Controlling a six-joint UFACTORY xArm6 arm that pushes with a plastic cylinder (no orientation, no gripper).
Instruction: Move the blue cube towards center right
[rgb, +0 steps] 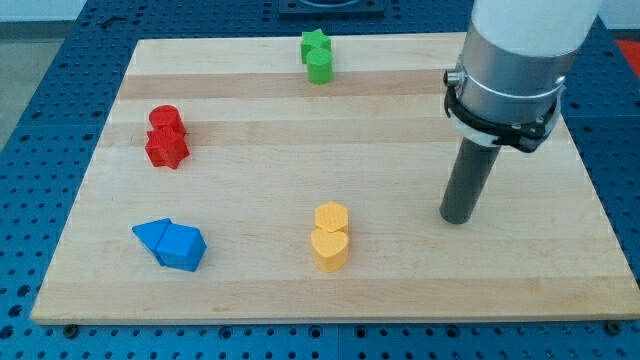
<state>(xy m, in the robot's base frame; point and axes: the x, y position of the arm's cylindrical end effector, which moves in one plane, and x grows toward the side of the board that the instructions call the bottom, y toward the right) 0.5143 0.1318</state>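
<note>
Two blue blocks touch at the view's bottom left: a blue cube-like block (184, 246) and a blue wedge-shaped block (152, 235) on its left. My tip (457, 218) rests on the board at the view's centre right, far to the right of the blue blocks and apart from every block. The nearest blocks to my tip are the yellow pair, to its lower left.
A yellow hexagonal block (331, 217) touches a yellow heart-shaped block (330, 249) at bottom centre. A red cylinder (165, 119) and a red star (166, 149) sit at the left. A green star (315, 43) and a green cylinder (319, 67) sit at the top. The wooden board (400, 290) lies on a blue perforated table.
</note>
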